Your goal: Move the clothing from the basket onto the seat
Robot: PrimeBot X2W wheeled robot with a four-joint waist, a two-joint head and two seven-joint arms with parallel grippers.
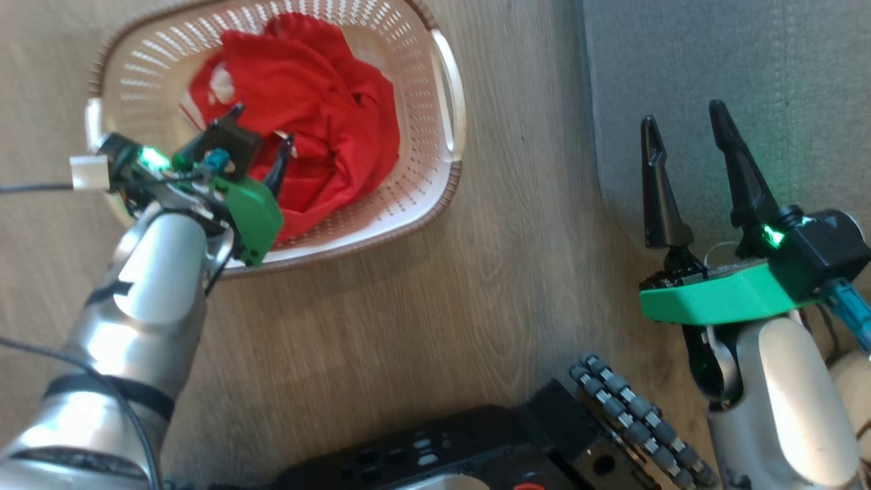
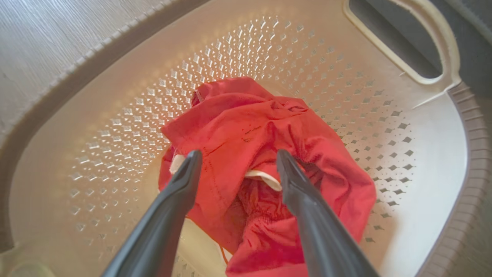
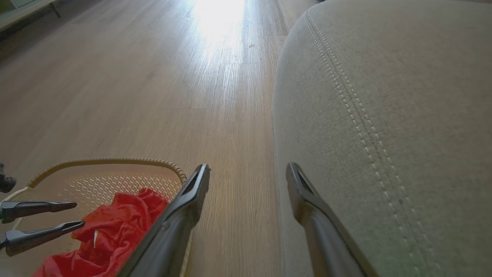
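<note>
Bright daylight, floor (image 3: 219,23) glare

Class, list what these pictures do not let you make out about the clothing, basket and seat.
Number of garments: the clothing is one crumpled heap, left wrist view.
Most of the basket floor: hidden under the clothing.
Far end of the basket: cut off by the head view's top edge.
Extent of the seat: cut by the head view's top and right edges.
Whether the left gripper touches cloth: depth unclear, left wrist view.

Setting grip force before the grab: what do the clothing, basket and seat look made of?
Clothing: soft red fabric, matte, crumpled in folds. Basket: likely rigid moulded plastic, cream, slightly glossy, perforated walls. Seat: grey woven-looking upholstery, matte, double stitched seam.
</note>
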